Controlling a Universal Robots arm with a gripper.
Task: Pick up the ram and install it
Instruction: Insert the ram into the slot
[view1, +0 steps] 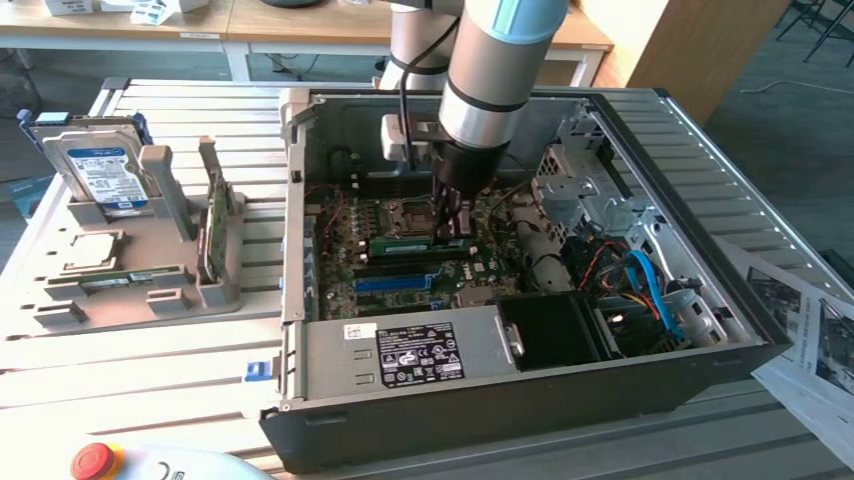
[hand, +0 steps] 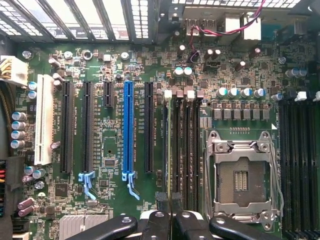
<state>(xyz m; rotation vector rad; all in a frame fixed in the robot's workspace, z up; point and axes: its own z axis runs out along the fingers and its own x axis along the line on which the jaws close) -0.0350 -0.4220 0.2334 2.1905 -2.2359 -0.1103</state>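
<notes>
Exterior view: the ram (view1: 400, 244), a slim green stick, stands edge-up over the memory slots in the middle of the motherboard (view1: 340, 290). It is just beside the processor socket (view1: 407, 212), inside an open desktop computer case (view1: 534, 410). The gripper (view1: 454, 236) reaches down into the case and is clamped on the stick's upper edge.

In the wrist view the ram (hand: 169, 150) appears edge-on as a thin pale line running along a dark slot. The gripper (hand: 170, 202) is pinched narrowly onto it, with a black fingertip (hand: 161, 201) on either side. Whether the stick is fully seated cannot be told. To one side lies the silver-framed processor socket (hand: 240, 175); to the other, a blue expansion slot (hand: 128, 130) and a white expansion slot (hand: 44, 120).

In the exterior view, a power supply (view1: 400, 355) with a black label sits along the case's near side. On the slatted table (view1: 134, 370), at the exterior view's left, a grey tray (view1: 174, 300) holds an upright hard drive (view1: 104, 175) with a blue-white label. A green board (view1: 211, 235) stands on edge in the same tray. A red button (view1: 96, 460) shows at the lower edge.
</notes>
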